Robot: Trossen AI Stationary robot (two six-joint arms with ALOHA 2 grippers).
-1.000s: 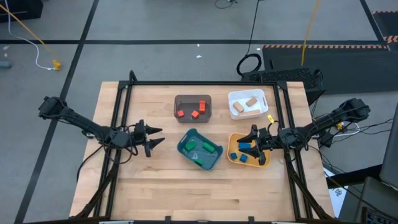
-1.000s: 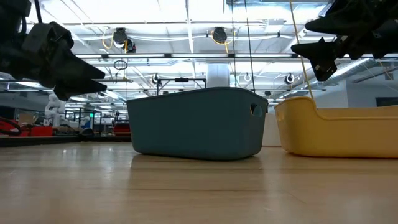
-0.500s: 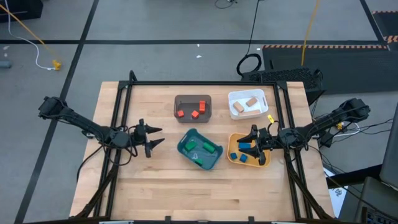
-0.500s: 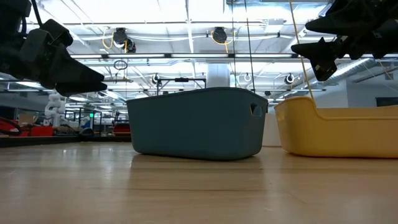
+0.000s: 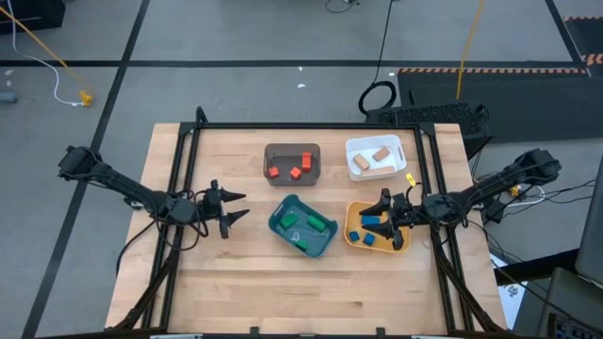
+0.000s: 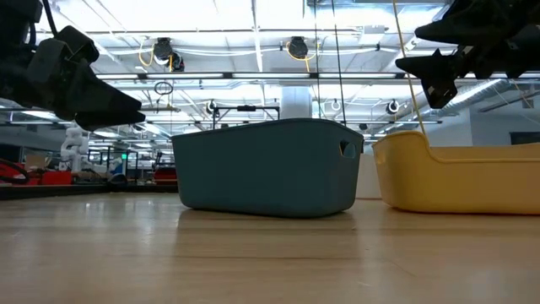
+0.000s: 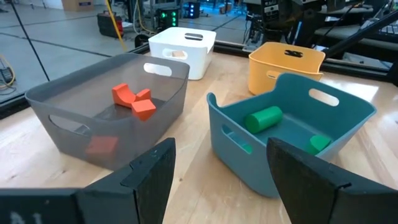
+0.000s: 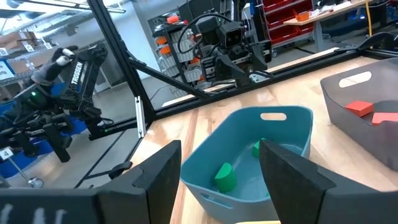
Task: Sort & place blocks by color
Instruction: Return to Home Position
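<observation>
Every block lies in a tray. Red blocks [image 5: 300, 169] sit in the grey tray [image 5: 292, 149], light wood blocks [image 5: 377, 155] in the white tray [image 5: 375, 143], green blocks [image 5: 316, 224] in the teal tray [image 5: 283, 218], and blue blocks [image 5: 369, 231] in the yellow tray [image 5: 400, 243]. My left gripper [image 5: 243, 207] hovers open and empty above bare table, left of the teal tray. My right gripper [image 5: 375, 213] hangs open and empty over the yellow tray. The left wrist view shows the red blocks [image 7: 134, 99] and a green cylinder [image 7: 262, 118].
The four trays cluster in the table's middle and right part. A black frame [image 5: 283, 125] runs along the far edge and both sides of the table. Bare wood lies on the left side and along the near edge [image 5: 301, 292]. In the low view the teal tray [image 6: 266, 169] and the yellow tray [image 6: 460, 177] stand side by side.
In the low view my left gripper has tipped slightly downward. The gap between its fingers has not visibly changed. The right gripper, the trays and the blocks have stayed still.
</observation>
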